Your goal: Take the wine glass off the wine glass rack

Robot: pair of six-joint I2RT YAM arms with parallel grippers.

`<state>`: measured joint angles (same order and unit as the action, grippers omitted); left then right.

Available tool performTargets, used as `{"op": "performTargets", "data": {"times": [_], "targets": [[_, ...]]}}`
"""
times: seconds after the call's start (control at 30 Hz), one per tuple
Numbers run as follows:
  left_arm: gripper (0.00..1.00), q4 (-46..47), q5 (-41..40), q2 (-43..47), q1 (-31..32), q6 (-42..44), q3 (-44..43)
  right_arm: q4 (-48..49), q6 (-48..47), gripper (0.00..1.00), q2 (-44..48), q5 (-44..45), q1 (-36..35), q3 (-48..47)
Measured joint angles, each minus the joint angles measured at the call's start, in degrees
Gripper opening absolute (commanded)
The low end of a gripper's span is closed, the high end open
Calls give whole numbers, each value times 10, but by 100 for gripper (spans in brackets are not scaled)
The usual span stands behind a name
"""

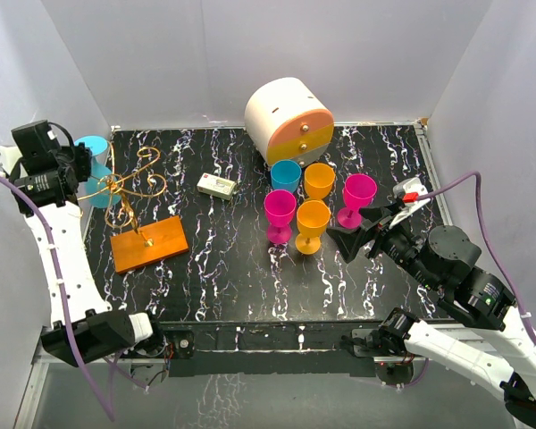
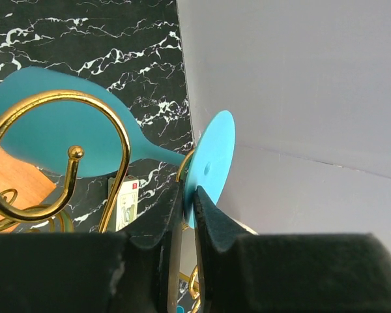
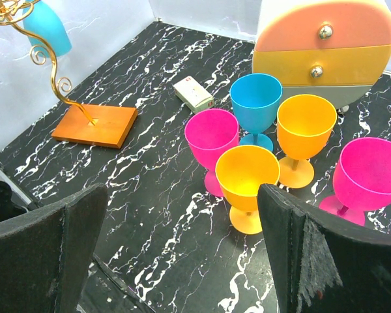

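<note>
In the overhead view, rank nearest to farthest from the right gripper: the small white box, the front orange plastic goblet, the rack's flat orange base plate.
1. Front orange plastic goblet, just left of the right gripper.
2. Small white box, mid-table, farther left.
3. Flat orange base plate, far left.

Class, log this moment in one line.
left pincer: shut on blue glass | blue glass: hanging on rack | right pincer: open

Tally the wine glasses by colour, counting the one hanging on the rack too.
Blue glasses: 2, the standing blue glass and the hanging blue glass on the wine glass rack
Orange glasses: 2
Pink glasses: 2
Total: 6
</note>
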<state>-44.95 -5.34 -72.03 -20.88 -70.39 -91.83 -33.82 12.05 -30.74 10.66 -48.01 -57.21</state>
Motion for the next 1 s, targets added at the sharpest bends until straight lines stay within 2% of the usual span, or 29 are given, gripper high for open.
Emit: {"op": "performTargets", "data": {"times": [0.23,0.43,1.0], "targets": [[7,29,6,28,0,-19,38,1,0,98,0,0,0,0],[0,75,15,56,0,-53,85,5,0,98,0,0,0,0],[0,151,14,114,-1,-134,172,9,0,98,-1,0,0,0]]}}
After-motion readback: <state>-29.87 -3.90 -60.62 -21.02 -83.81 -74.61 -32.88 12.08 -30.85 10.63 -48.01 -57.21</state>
